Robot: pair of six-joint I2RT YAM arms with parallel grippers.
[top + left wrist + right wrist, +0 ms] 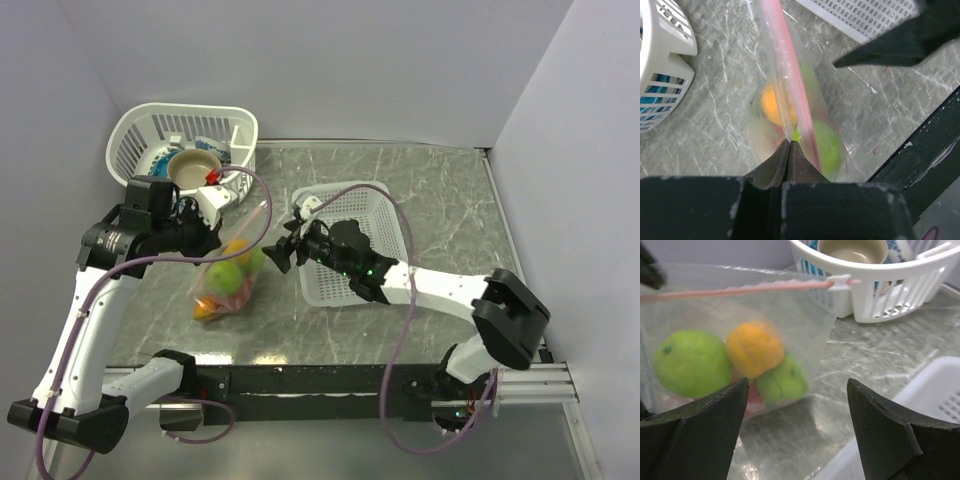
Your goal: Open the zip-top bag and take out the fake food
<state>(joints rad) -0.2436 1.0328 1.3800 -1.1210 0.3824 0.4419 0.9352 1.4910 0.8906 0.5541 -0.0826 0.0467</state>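
Marble tabletop [430, 190] — zip-top bag [790, 315] upright, zip [740, 290] uppermost

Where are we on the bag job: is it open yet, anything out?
Done: the left gripper is shut on the zip-top bag at its top edge, holding it upright. In hand: the right gripper is open, facing the bag near the white slider. Left: the pink zip strip is already open and the fake food is all inside, so only removal is ahead.
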